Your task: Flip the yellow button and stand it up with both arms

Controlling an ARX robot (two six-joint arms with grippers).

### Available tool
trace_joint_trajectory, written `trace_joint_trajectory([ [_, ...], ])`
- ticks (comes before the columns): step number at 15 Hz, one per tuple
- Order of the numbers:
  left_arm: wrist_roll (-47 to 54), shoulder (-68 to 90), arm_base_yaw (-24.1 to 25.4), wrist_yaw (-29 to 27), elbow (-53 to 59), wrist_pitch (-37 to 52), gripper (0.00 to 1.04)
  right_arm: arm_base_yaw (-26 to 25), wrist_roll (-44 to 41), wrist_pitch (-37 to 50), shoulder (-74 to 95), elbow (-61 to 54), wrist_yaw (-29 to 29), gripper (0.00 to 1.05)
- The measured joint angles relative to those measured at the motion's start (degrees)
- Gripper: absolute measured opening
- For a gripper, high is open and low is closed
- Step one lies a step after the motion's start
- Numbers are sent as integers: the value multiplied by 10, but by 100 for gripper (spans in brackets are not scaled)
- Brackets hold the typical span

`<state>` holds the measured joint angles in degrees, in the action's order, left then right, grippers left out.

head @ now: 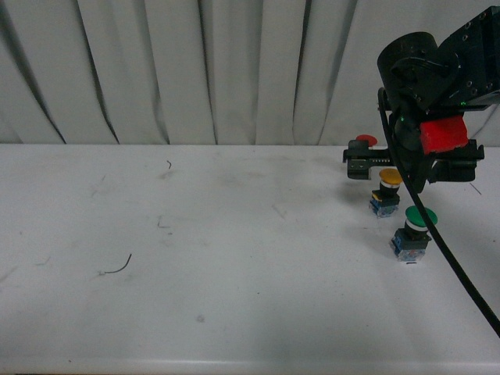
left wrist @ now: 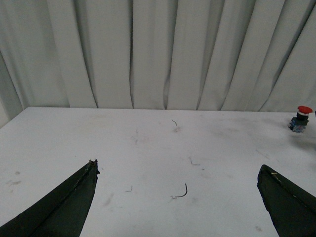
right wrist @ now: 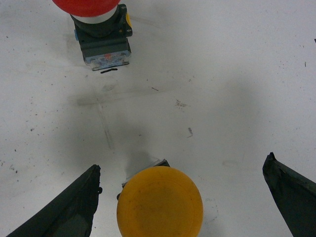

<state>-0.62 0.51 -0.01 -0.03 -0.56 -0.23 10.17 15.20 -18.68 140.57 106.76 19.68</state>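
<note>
Yellow button (right wrist: 159, 201) upright on table (head: 234, 258), between red button (right wrist: 101, 29) and green button (head: 414, 230) | my right pincer (right wrist: 182, 202) wide open above it, gripping nothing | left pincer (left wrist: 177, 202) open, far away | standing looks done.

even, soft overhead light; faint shadows on the white table (head: 195, 258); mildly grainy, no glare.

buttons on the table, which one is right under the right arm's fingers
The yellow button, its cap between the open right gripper fingers; the red button sits beyond, the green button apart.
</note>
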Motion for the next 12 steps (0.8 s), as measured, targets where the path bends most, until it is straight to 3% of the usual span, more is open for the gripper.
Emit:
trace_joint_trajectory([
  [5, 0, 0, 0, 0, 0, 0, 98, -7, 5, 17, 0, 27, -27, 98],
  [12, 0, 0, 0, 0, 0, 0, 98, -32, 4, 121, -92, -64, -68, 98],
])
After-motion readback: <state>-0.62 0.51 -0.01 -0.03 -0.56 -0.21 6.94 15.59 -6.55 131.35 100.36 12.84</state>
